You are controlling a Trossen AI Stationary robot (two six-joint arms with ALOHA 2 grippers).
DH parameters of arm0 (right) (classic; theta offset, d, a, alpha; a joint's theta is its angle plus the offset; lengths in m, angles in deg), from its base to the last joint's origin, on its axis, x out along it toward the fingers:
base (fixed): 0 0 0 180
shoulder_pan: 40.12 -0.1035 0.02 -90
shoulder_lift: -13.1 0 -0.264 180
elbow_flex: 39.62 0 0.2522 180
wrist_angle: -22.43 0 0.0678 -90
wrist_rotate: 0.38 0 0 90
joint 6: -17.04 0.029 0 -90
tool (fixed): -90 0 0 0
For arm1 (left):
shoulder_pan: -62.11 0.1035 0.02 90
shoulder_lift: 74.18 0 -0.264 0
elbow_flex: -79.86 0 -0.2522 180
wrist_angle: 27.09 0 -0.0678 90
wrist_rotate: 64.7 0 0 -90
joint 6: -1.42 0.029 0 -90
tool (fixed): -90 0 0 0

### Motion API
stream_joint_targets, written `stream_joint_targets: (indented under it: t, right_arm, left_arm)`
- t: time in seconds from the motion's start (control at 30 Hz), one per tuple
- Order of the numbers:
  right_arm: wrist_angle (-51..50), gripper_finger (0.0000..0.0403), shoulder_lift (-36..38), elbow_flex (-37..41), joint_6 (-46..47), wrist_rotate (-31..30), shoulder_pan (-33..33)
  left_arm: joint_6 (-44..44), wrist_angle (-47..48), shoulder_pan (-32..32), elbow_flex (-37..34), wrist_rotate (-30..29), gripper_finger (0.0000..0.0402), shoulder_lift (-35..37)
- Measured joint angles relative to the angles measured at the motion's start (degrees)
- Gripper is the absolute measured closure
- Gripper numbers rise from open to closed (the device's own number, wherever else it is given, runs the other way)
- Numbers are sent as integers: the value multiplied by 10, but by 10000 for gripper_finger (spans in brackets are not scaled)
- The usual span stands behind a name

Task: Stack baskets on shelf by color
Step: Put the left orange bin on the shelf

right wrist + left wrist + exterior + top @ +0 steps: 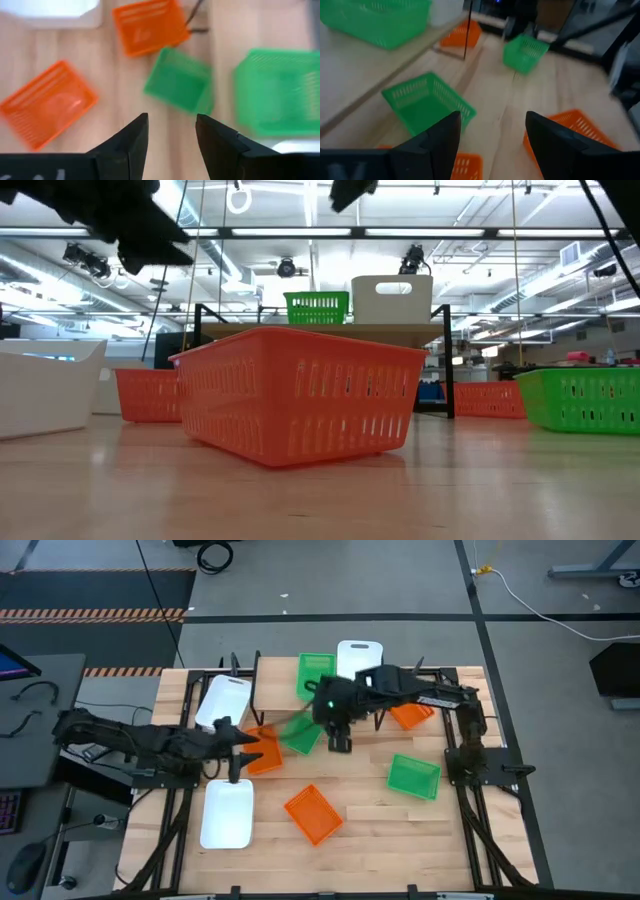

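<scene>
I see both fingers open, nothing held — right gripper (340, 743) beside shelf (270, 675) front edge; green basket (316, 673) and white basket (359, 657) up top, empty.

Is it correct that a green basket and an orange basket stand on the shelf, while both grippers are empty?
Not quite. In the low view, the shelf carries a green basket and a white basket, not an orange one. The left gripper and right gripper are indeed empty.

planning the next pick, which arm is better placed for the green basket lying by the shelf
Right, probably. The right claw hangs open just beside the tilted green basket near the shelf. The left claw, also open, sits nearer an orange basket.
</scene>
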Motion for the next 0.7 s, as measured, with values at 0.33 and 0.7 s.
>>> stream_joint_targets:
  t: [0.33, 0.7]
  right_arm:
    - [-74, 235, -5, 0, 65, -5, -99]
    - [-92, 235, 12, 6, 111, -19, -152]
  left_arm:
    - [-74, 119, 0, 88, 14, 170, -189]
    - [-59, 318, -3, 209, 68, 170, -340]
